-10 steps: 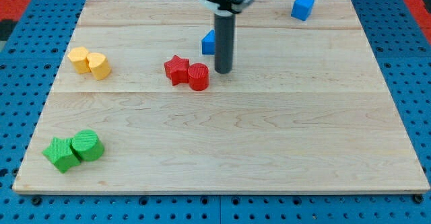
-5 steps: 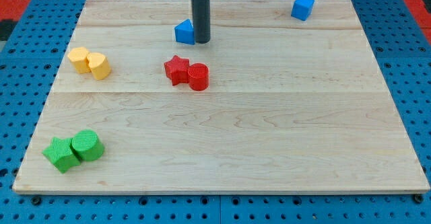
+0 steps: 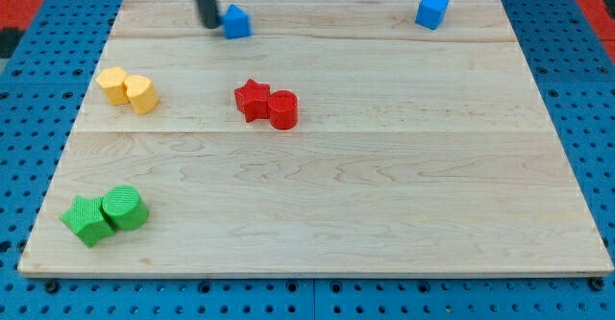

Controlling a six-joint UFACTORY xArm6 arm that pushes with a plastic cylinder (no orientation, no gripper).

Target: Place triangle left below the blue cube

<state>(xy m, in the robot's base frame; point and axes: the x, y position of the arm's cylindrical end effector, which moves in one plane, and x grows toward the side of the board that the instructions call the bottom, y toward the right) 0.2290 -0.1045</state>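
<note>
So the blue triangle (image 3: 236,22) is sitting up near the counter's (image 3: 317,205) top edge, left of the middle. It looks like its peak points up toward the top edge, but it's too small to call a long axis. My tip (image 3: 209,20) is just beside it on its left, close enough that I can't tell if they're touching; the rod is blurry. There's no pincer on this arm, just the rod, so nothing to open or close.

The blue cube (image 3: 432,11) is way over near the top right corner, well apart from the triangle, with bare wood between them along the top edge.

Other stuff: a red star (image 3: 253,99) touching a red cylinder (image 3: 283,110) around the middle, two yellow blocks (image 3: 127,89) touching near the left edge, and a green star (image 3: 87,220) against a green cylinder (image 3: 125,208) by the bottom left corner.
</note>
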